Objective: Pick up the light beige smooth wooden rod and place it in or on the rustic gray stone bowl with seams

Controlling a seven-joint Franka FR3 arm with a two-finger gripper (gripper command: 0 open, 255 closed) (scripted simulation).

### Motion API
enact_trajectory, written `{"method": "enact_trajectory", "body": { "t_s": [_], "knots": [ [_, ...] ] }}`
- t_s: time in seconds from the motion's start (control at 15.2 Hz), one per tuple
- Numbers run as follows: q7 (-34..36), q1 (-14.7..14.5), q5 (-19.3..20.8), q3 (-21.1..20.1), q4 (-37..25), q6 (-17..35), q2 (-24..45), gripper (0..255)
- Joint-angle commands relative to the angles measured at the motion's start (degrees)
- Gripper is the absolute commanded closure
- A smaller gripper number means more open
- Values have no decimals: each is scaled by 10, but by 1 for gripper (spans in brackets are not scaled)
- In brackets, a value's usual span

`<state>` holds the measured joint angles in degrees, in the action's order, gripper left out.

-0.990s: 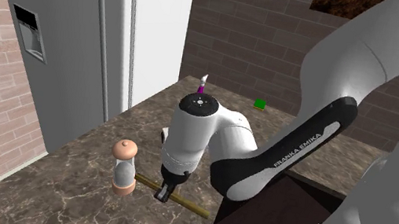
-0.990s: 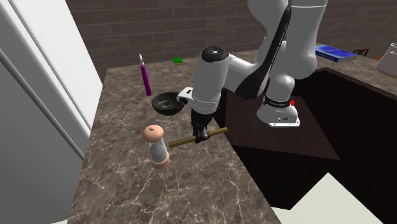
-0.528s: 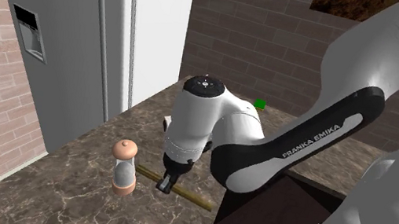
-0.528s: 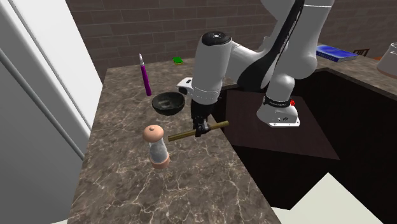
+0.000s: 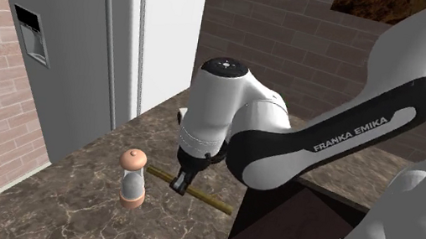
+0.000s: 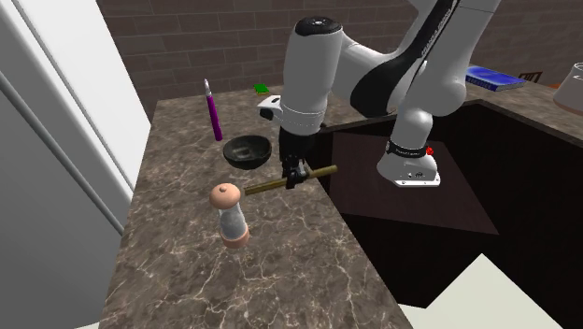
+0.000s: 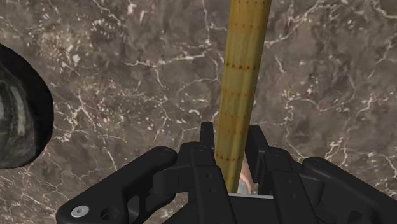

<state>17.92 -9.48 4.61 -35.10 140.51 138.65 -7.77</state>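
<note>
Over the counter [image 6: 187,271], close to its edge on the stand's side: pinching the tan rod [image 6: 265,187] in the claw [image 6: 297,178], fingers pressed onto it near mid-length, clearest from the wrist. Raised over the last second: barely off the marble then, hanging well clear of it now, roughly level. Shifted as well, away from the mill-shaped shaker [image 6: 230,213] and toward the dark grey bowl [image 6: 248,150], set further in from that edge, next to the purple pen [image 6: 214,110]. Not yet above the bowl, though just beside its rim. Judging by this: grasp holding, lift done, carry under way. Left to do: bringing the rod over the rim, lowering, letting go. Seemingly too long to lie inside, so likely to end up resting across the rim.
</note>
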Motion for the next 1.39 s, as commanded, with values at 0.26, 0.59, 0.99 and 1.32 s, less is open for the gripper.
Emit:
{"method": "enact_trajectory", "body": {
  "t_s": [0.26,0.59,0.99,1.32],
  "knots": [
    [-90,37,0,53,0,10,3,255],
    [-161,71,8,96,-17,16,22,255],
    [-239,113,20,142,-60,16,62,255],
    [-300,145,28,174,-113,9,107,255]
  ]
}}
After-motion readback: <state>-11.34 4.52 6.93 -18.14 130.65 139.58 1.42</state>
